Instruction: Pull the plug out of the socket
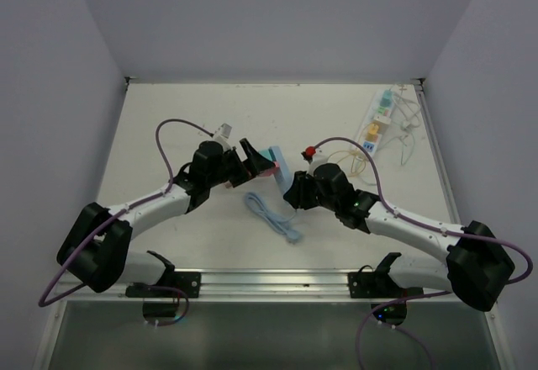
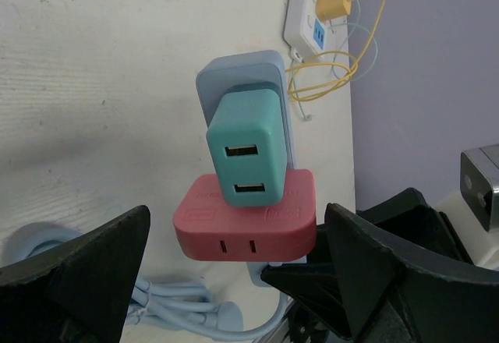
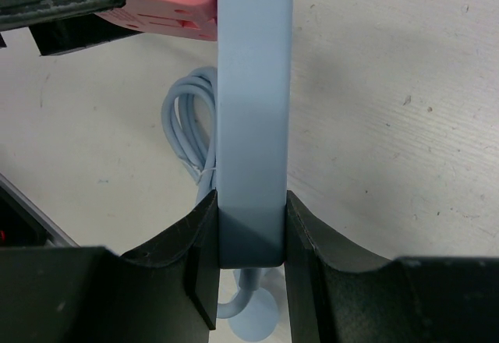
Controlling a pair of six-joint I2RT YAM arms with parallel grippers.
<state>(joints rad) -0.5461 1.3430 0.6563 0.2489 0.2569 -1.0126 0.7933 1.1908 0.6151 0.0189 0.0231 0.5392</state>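
Note:
My right gripper [image 1: 294, 189] [image 3: 251, 234] is shut on the end of a light-blue power strip [image 1: 282, 168] [image 3: 253, 109] and holds it up off the table. A pink plug [image 2: 245, 222] and a teal USB charger [image 2: 243, 152] sit in that strip [image 2: 234, 70]. My left gripper [image 1: 252, 158] [image 2: 236, 226] is open, its fingers either side of the pink plug [image 1: 267, 165] with small gaps. The pink plug also shows in the right wrist view [image 3: 168, 12]. The long white power strip [image 1: 377, 122] [image 2: 304, 15] with pastel outlets lies at the back right, away from both grippers.
The light-blue coiled cable [image 1: 273, 213] [image 3: 191, 125] lies on the table under the held strip. A yellow plug [image 2: 335, 0] with a looped yellow cord [image 2: 327, 78] sits in the white strip. Walls enclose the table on three sides.

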